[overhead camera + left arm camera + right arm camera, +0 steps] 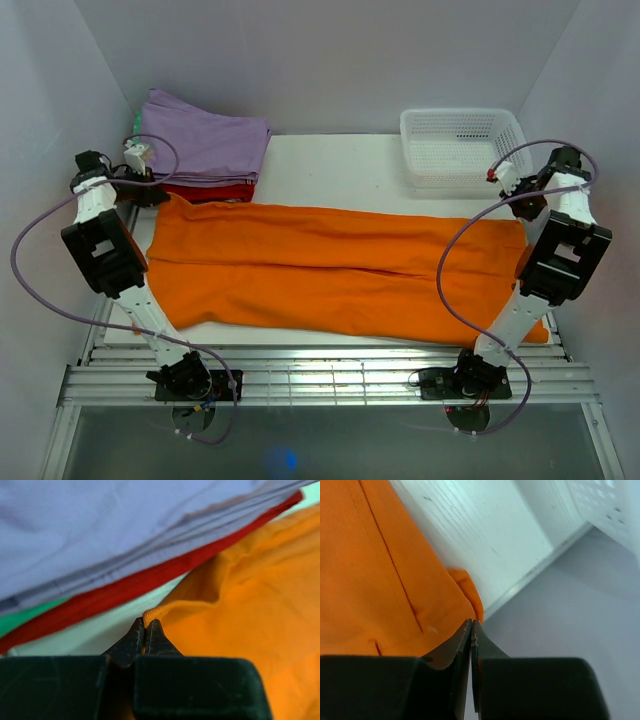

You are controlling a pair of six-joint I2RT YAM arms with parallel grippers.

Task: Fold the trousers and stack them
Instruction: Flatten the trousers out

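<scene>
Left claw (pixel 145 623) is pinched shut on the upper-left corner of the orange trousers (pixel 340 265); right claw (pixel 471 625) is shut on their right edge.

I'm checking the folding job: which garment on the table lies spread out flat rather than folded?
The orange trousers, stretched across the table; the lilac garment and the red one beneath it sit folded in the far-left stack.

No legible text, labels or numbers anywhere
</scene>
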